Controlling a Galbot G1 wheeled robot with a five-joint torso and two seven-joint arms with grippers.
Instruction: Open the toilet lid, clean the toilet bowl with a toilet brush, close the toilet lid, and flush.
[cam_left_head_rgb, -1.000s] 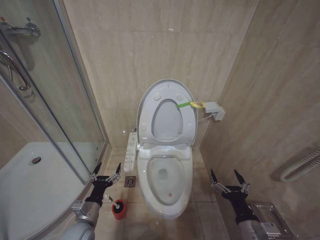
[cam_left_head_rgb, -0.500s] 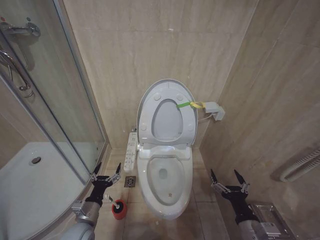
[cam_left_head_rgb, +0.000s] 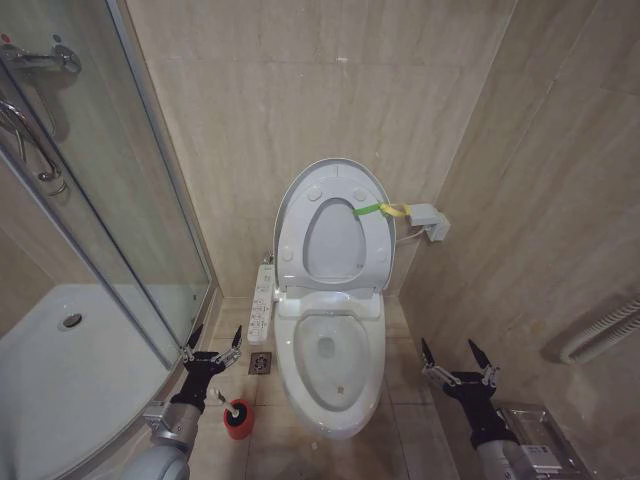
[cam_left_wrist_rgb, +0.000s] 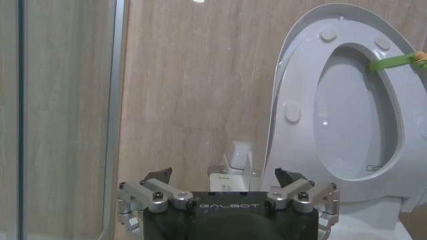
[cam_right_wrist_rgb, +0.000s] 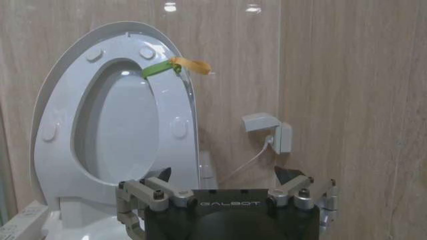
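The toilet brush (cam_left_head_rgb: 224, 400) stands in its red cup holder (cam_left_head_rgb: 238, 420) on the floor, just left of the toilet bowl (cam_left_head_rgb: 328, 375), whose basin lies uncovered. The toilet lid (cam_left_head_rgb: 335, 225) is upright against the wall, its yellow-green strap (cam_left_head_rgb: 380, 209) on the right edge. The left tool (cam_left_head_rgb: 211, 347) hovers above the brush, fingers apart; the right tool (cam_left_head_rgb: 458, 358) hangs right of the bowl, also spread. Both wrist views read "GALBOT"; the right wrist view shows a wall socket (cam_right_wrist_rgb: 267, 131).

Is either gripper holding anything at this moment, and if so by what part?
Nothing is held. The left gripper is open above the toilet brush; the right gripper is open beside the toilet bowl.
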